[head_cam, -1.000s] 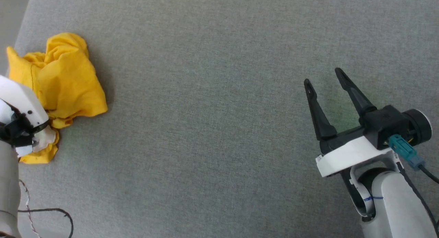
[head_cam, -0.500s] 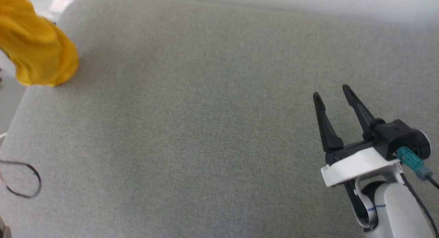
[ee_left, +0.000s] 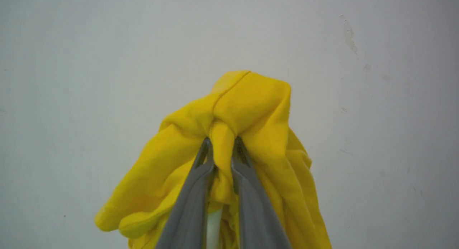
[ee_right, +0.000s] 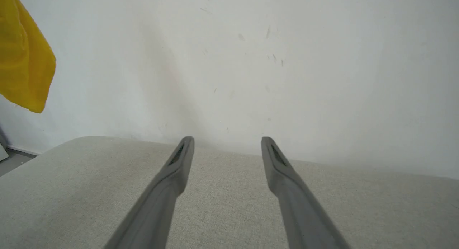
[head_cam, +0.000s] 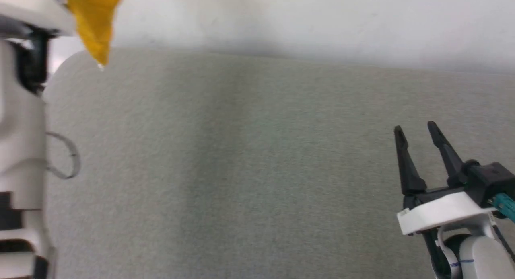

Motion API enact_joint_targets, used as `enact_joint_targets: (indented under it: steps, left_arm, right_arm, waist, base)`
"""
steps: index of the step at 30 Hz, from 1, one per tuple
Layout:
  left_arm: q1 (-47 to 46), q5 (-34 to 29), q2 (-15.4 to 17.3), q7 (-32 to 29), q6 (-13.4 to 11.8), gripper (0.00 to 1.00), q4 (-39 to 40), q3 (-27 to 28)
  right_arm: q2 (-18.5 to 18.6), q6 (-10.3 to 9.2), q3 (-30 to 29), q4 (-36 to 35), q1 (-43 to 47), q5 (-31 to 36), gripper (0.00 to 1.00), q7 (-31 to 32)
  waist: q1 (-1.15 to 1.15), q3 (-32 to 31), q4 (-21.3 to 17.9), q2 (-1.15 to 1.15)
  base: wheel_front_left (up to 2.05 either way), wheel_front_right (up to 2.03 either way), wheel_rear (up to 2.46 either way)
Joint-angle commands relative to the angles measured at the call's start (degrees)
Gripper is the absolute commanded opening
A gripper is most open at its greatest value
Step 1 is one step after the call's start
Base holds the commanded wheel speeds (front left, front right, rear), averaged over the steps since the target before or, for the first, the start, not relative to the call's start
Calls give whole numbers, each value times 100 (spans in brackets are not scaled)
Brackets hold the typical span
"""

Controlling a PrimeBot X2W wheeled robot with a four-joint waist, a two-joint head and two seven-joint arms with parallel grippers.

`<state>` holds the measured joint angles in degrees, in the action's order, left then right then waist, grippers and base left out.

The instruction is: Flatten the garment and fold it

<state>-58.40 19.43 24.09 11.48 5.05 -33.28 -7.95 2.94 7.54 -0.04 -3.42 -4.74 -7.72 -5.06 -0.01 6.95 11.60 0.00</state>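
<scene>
The mustard-yellow garment (ee_left: 251, 109) hangs bunched in the air, with my left gripper (ee_left: 222, 145) shut on a fold of it; its printed face is hidden in the folds. In the head view a hanging corner of the garment (head_cam: 94, 17) shows at the top left, above the far left corner of the grey surface (head_cam: 241, 170), beside my pale left arm (head_cam: 20, 110). The right wrist view catches the garment (ee_right: 21, 59) at its upper left. My right gripper (head_cam: 418, 130) is open over the surface's right side, nothing between its fingers (ee_right: 179, 163).
A white wall (head_cam: 301, 21) stands behind the rounded far edge of the grey fabric-covered surface. A thin cable loop (head_cam: 66, 156) hangs beside the left arm. The surface stretches bare between the two arms.
The left gripper has lifted the garment off the surface into the air. The head camera has tilted up, so the wall is in view. The right gripper stayed open, but has risen and moved a little.
</scene>
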Motion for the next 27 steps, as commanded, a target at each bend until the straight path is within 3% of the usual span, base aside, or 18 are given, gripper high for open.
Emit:
enact_joint_targets:
  steps: [1, 5, 13, 19, 22, 24, 25, 26, 27]
  left_arm:
    - [140, 67, -151, -48, 51, 0, 179, -77]
    - [546, 355, -626, -404, 51, 0, 1004, -260]
    - [2111, 659, -1323, -1044, -358, 0, 2551, -723]
    - [3784, 577, -1501, -1048, -733, 0, 2191, -1113]
    - [4379, 479, -1568, -937, -836, 9, 1849, -1323]
    - [4632, 415, -1622, -845, -826, 24, 1721, -1491]
    - [4711, 385, -1636, -791, -808, 43, 1677, -1560]
    - [4766, 381, -1656, -729, -787, 84, 1646, -1600]
    - [4797, 354, -1669, -661, -770, 100, 1633, -1648]
  right_arm:
    - [-5, -5, -44, -56, 81, -43, 100, 13]
    - [-5, -5, -127, -121, 148, -77, 100, 40]
    - [-6, -5, -231, -161, 252, -181, 100, 32]
    - [-6, -5, -180, -111, 252, -279, 100, -40]
    - [-6, -5, -140, -65, 221, -309, 100, -97]
    - [-6, -5, -134, -25, 214, -318, 100, -127]
    - [-6, -5, -121, -4, 205, -321, 100, -135]
    - [-6, -5, -106, 16, 195, -318, 100, -139]
    - [-6, -5, -105, 35, 189, -315, 100, -146]
  waist:
    - [1, -236, -495, 0]
    - [1, -230, -934, 0]
    - [1, 7, -1685, 0]
    - [1, 251, -1997, 0]
    - [1, 324, -2038, 0]
    - [1, 340, -2025, 0]
    - [1, 339, -2015, 0]
    - [1, 332, -2001, 0]
    - [1, 315, -1972, 0]
  base:
    - [0, 0, 0]
    - [0, 0, 0]
    - [0, 0, 0]
    - [0, 0, 0]
    - [0, 0, 0]
    - [0, 0, 0]
    - [0, 0, 0]
    - [0, 0, 0]
    - [0, 0, 0]
